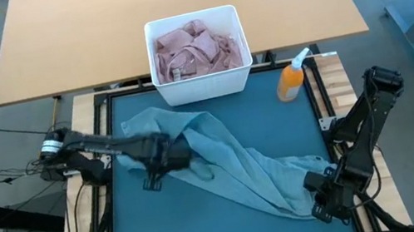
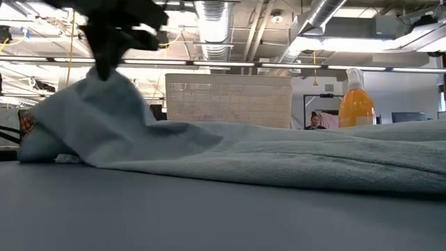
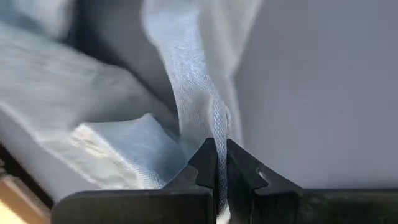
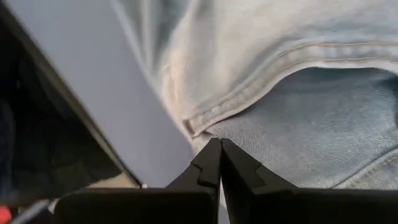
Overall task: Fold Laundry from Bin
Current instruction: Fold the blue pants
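Teal bench mat [image 1: 150, 227] carries the jeans [image 1: 236, 166]. Left tool [image 3: 219, 163] pinches their cloth; right tool [image 4: 220, 163] is clamped on their edge. Bin [image 1: 204, 87] contents are partly hidden.

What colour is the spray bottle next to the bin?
Orange, with a white trigger top; the spray bottle shows best in the high view, right of the bin.

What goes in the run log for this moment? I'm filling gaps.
left gripper: shut on jeans | right gripper: shut on jeans | bin: pink shirt inside
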{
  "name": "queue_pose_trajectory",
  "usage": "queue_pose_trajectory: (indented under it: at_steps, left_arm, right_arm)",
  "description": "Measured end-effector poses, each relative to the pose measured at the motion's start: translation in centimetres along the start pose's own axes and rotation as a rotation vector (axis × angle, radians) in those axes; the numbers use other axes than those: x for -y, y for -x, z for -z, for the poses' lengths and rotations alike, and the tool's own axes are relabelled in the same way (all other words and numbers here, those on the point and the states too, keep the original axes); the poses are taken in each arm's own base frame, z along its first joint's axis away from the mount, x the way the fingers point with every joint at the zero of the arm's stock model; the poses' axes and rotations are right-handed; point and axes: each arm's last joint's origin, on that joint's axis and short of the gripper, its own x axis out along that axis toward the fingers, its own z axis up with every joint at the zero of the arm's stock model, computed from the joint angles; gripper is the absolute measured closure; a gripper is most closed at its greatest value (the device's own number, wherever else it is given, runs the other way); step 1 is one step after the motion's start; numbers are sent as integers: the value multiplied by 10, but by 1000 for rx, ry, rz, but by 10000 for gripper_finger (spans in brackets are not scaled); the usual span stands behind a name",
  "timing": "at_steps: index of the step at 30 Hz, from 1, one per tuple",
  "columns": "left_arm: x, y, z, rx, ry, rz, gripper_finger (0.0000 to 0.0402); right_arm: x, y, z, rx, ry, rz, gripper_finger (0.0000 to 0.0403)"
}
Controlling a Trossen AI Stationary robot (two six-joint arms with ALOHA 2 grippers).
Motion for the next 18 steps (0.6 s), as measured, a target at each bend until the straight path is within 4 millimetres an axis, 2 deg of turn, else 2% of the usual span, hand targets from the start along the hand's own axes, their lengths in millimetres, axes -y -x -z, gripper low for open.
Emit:
queue_pose_trajectory:
  at_steps: [5, 8, 12, 18]
  left_arm:
    - [37, -16, 19, -38, -25, -6, 401]
    - [49, -13, 30, -18, 12, -5, 401]
    - [63, -3, 43, 55, 40, 23, 401]
    - [82, 2, 59, 108, 67, 120, 401]
  right_arm:
    - [-8, 8, 2, -83, 90, -28, 368]
    - [-8, 9, 2, -74, 78, -19, 367]
    - [-6, 9, -2, -37, -20, 6, 365]
    - [-4, 9, -11, -36, -30, 27, 338]
